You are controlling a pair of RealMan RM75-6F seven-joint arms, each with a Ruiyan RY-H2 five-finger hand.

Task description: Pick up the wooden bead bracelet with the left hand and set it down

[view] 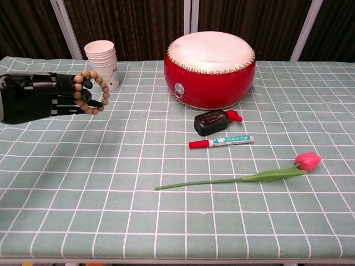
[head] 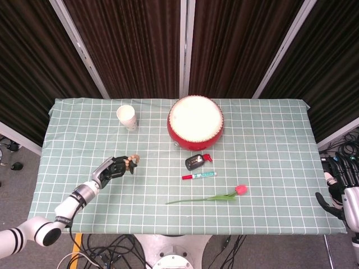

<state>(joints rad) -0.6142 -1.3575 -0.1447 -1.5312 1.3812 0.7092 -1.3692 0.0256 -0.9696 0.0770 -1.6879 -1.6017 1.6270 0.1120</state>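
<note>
The wooden bead bracelet (view: 92,92) hangs as a loop of brown beads from the fingertips of my black left hand (view: 39,98), lifted above the checked tablecloth at the left. In the head view the same left hand (head: 112,169) holds the bracelet (head: 133,162) near the table's left front area. My right hand (head: 339,182) hangs off the table's right edge, fingers apart, holding nothing.
A stack of paper cups (view: 102,64) stands just behind the bracelet. A red drum (view: 210,68) sits at the back centre, with a small black and red device (view: 212,122), a red marker (view: 220,142) and a pink tulip (view: 249,175) in front of it.
</note>
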